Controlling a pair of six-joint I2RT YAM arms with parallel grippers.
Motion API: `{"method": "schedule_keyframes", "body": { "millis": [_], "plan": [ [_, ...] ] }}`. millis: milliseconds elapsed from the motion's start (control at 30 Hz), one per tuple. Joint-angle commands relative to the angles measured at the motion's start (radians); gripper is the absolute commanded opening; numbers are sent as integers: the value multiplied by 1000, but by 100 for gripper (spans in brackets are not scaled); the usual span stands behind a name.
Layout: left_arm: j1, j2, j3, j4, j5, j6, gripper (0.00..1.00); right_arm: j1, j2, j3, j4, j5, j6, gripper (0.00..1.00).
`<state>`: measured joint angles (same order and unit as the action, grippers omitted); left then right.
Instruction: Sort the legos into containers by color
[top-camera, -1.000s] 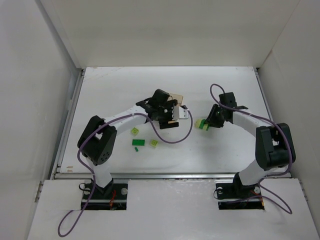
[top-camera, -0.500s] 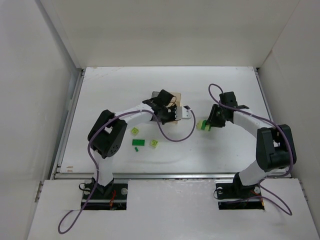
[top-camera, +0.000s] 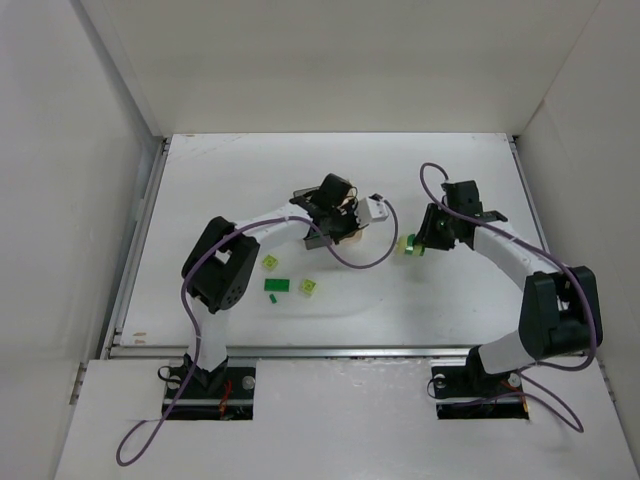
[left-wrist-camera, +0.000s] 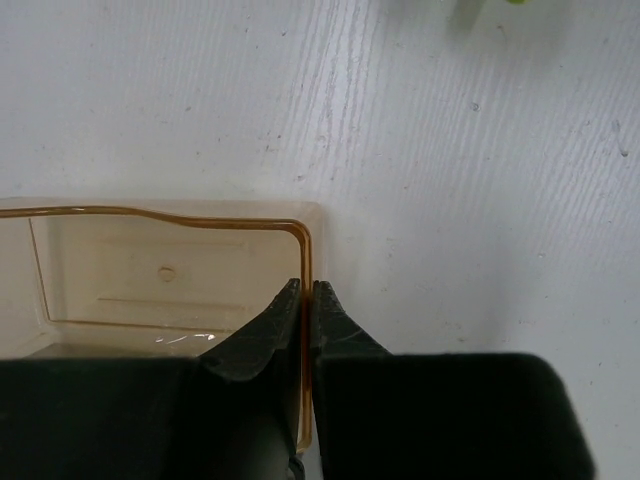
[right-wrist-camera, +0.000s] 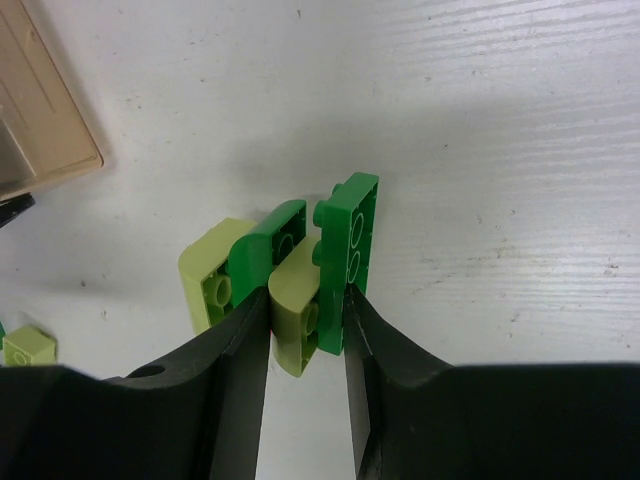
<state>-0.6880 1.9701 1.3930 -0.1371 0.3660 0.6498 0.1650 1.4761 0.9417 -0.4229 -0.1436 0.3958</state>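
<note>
While the left hand (left-wrist-camera: 305, 290) pinches the orange bin (left-wrist-camera: 200, 221), likely steadying it, the right hand (right-wrist-camera: 302, 302) clamps a lime brick (right-wrist-camera: 295, 332).

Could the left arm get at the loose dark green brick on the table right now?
Probably not straight away. The left pincer is shut on the orange bin wall, so it must let go first. The dark green brick itself lies uncovered on the table.

Dark-green/lime lego clump (right-wrist-camera: 290, 260) held above desk (top-camera: 450, 180) in right gripper, right of upright tan container (left-wrist-camera: 170, 270); three loose legos (top-camera: 277, 285) near-left.
</note>
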Motion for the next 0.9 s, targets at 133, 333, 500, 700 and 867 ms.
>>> {"method": "schedule_keyframes", "body": {
  "millis": [133, 333, 500, 700, 867],
  "plan": [
    [-24, -40, -14, -38, 45, 195, 0, 5, -50, 13, 1, -39, -28, 0],
    [-35, -68, -63, -105, 88, 338, 0, 5, -71, 3, 1, -51, -28, 0],
    [-35, -68, -54, -105, 79, 315, 31, 5, -80, 3, 10, -83, -37, 0],
    [-35, -77, -54, -84, 79, 289, 73, 5, -112, 3, -13, -80, -55, 0],
    [-35, -137, -54, -62, 108, 248, 78, 5, -171, 12, -47, -80, -64, 0]
  ]
}}
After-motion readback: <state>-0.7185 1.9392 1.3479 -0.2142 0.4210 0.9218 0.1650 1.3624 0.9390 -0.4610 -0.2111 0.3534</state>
